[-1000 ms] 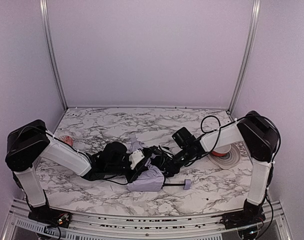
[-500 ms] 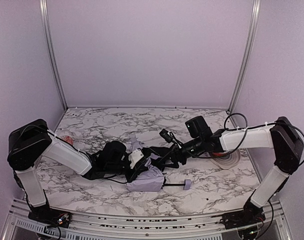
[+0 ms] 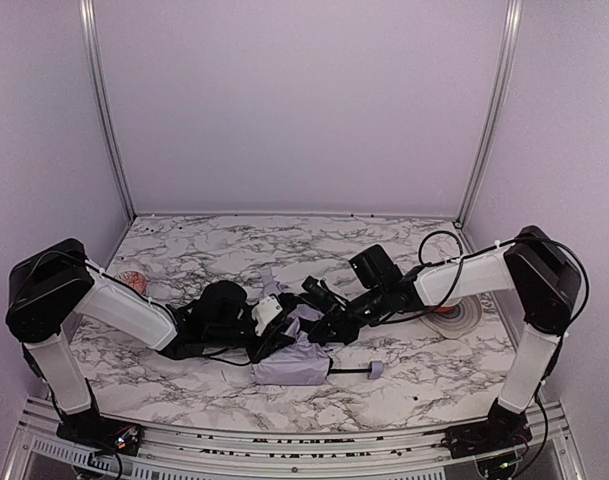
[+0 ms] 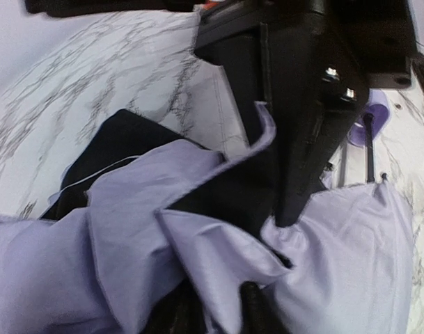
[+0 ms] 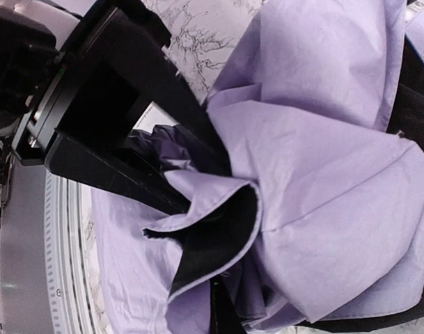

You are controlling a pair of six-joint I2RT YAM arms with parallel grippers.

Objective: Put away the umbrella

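Note:
The umbrella [image 3: 296, 358] lies crumpled at the table's front middle, pale lavender fabric with a black inner side. Its thin black shaft [image 3: 350, 369] runs right to the small lavender handle [image 3: 374, 369]. My left gripper [image 3: 273, 322] reaches in from the left. In the left wrist view its fingertips [image 4: 252, 311] sit among the lavender folds [image 4: 212, 264]. My right gripper [image 3: 323, 321] comes in from the right and meets the fabric's top edge. In the right wrist view a fold with black lining [image 5: 218, 236] sits at its jaws, which are mostly hidden by cloth.
An orange-and-white bowl [image 3: 452, 311] stands at the right, behind the right forearm. A small orange-patterned object [image 3: 132, 281] sits at the left behind the left arm. Metal rails run along the table's front edge [image 3: 304, 440].
My right gripper lifted up and back to the right half a second ago, then came back down onto the fabric. My left gripper has stayed on the umbrella.

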